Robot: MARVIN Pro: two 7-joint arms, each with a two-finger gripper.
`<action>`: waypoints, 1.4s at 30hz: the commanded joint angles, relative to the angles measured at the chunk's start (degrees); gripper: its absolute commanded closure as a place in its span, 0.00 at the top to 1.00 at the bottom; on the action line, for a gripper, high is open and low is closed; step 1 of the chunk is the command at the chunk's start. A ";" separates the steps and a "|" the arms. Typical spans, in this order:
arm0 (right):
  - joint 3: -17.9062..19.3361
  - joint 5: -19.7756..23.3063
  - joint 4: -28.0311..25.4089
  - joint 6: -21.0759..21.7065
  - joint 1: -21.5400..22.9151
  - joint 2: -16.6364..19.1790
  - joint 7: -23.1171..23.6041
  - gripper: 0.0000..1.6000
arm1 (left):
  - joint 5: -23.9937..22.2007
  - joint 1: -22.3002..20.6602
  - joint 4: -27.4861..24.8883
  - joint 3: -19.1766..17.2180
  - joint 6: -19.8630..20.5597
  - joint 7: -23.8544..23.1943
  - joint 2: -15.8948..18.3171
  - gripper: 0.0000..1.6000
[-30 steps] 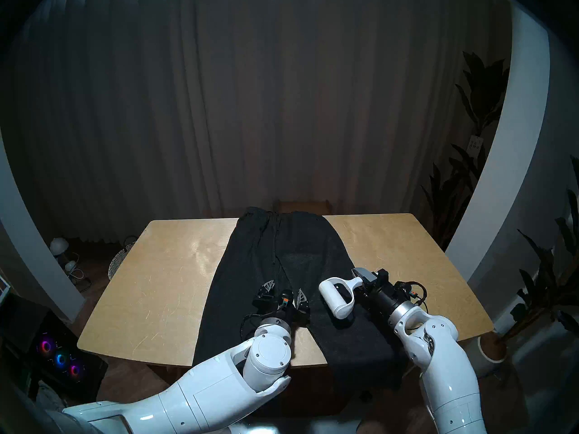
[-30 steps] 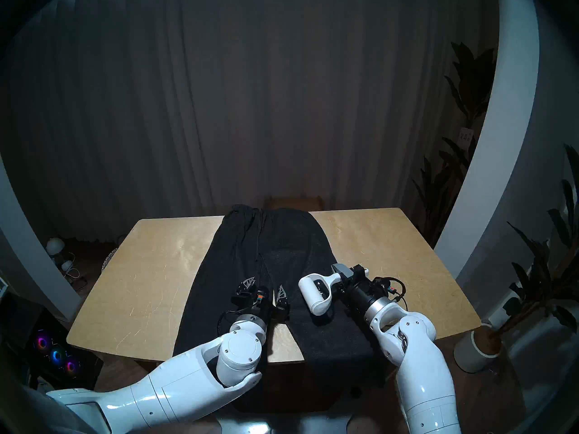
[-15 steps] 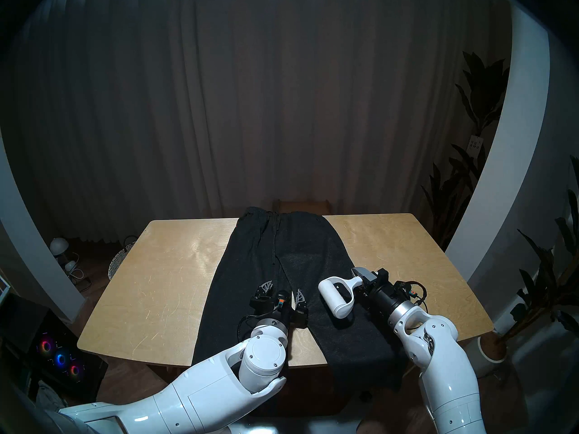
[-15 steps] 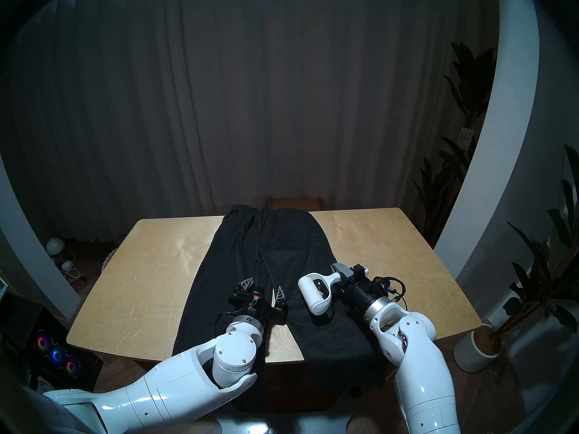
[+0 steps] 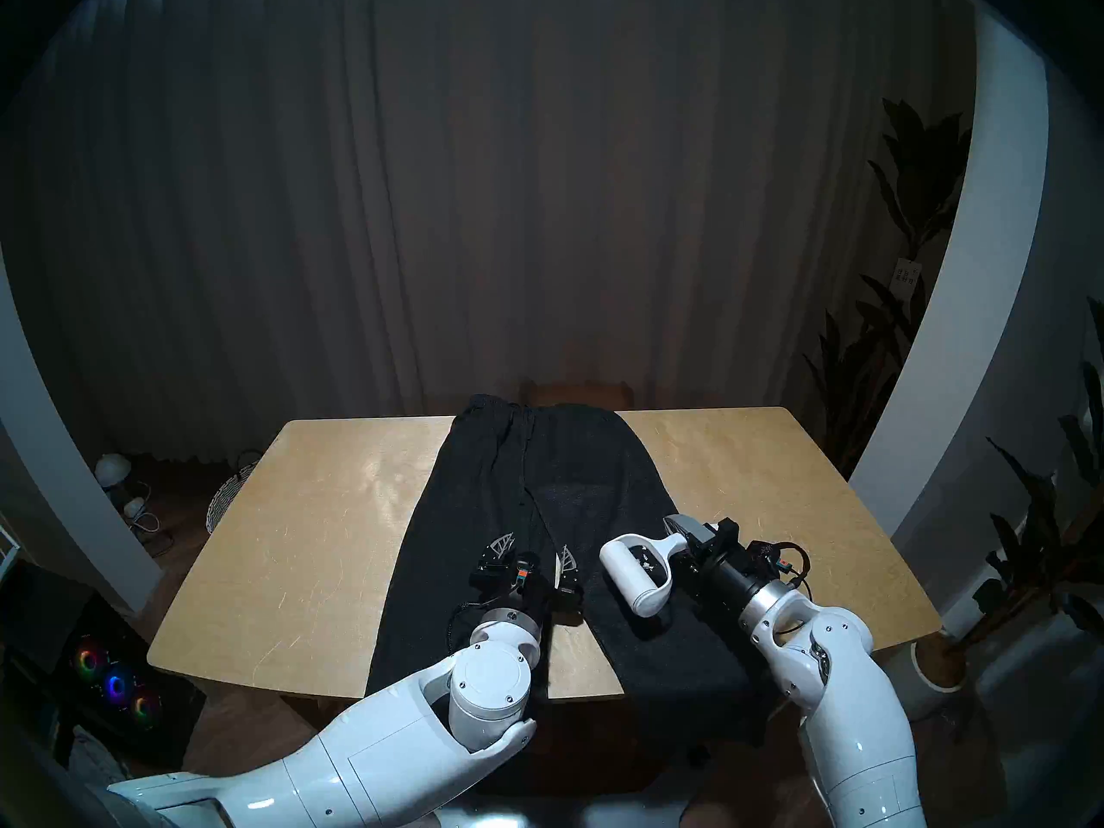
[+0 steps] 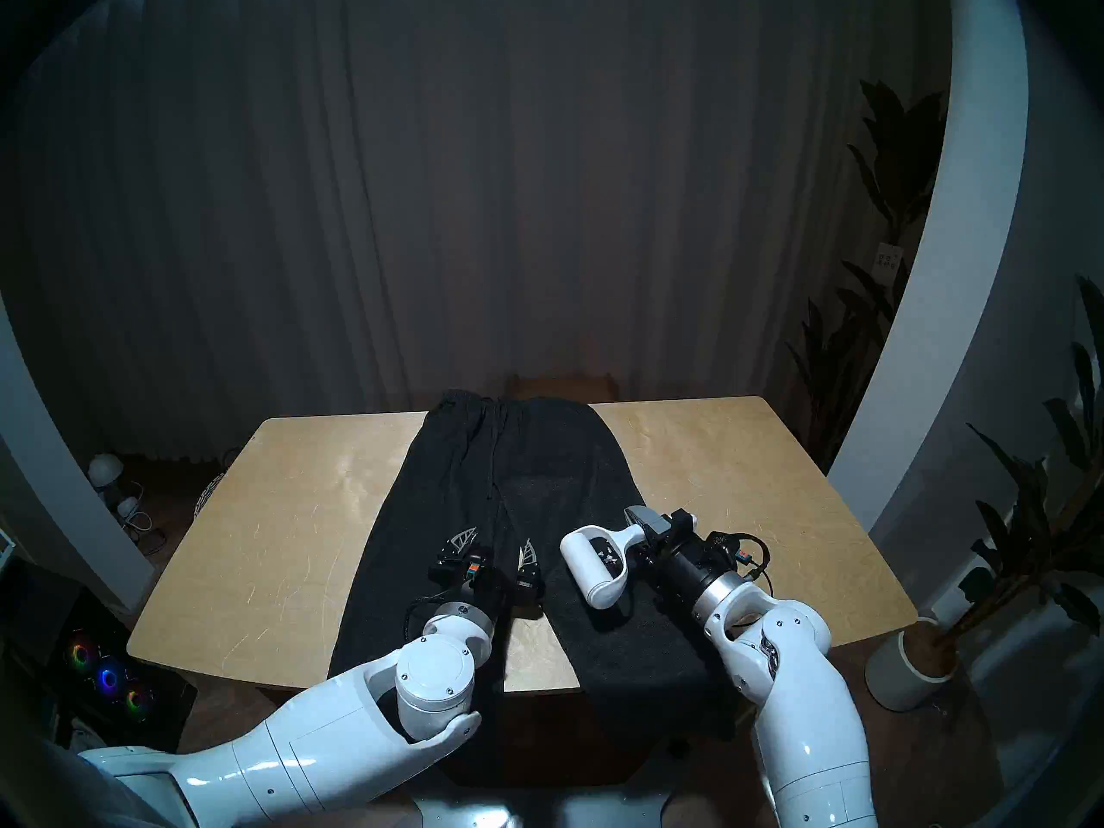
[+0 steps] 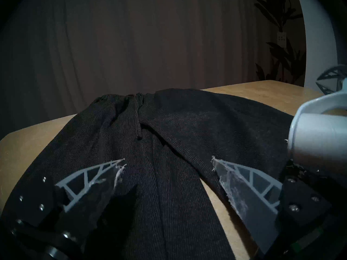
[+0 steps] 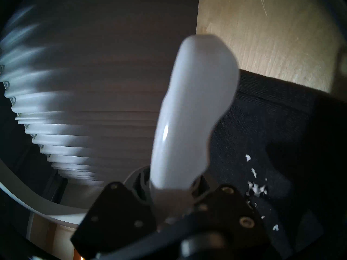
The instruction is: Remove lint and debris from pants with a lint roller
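The right gripper is clamped on the lint roller handle, its roll over the pants just ahead. White lint and debris lie on the cloth beside that gripper. The left gripper, fingers apart, rests on the pants on the bench.

Dim room throughout, dark fisheye rims bending straight edges. Soft glare streaks the bench. The right wrist view is blurred; the lint roller looms unfocused.

I see dark charcoal ribbed pants on a tan table, a white lint roller, and white flecks.
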 commanded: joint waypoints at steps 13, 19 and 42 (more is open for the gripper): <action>-2.51 -3.99 3.70 -2.92 4.68 -1.10 10.09 0.00 | 0.46 -1.02 -0.76 0.74 1.09 -1.90 0.83 1.00; -2.59 -4.03 4.31 -3.54 5.25 -1.58 8.92 0.00 | 2.38 -2.21 0.16 1.97 3.95 -0.82 0.06 1.00; -4.91 -7.73 13.58 -3.68 10.44 1.57 14.50 0.00 | 1.64 -4.44 4.21 1.81 10.62 1.82 -3.00 1.00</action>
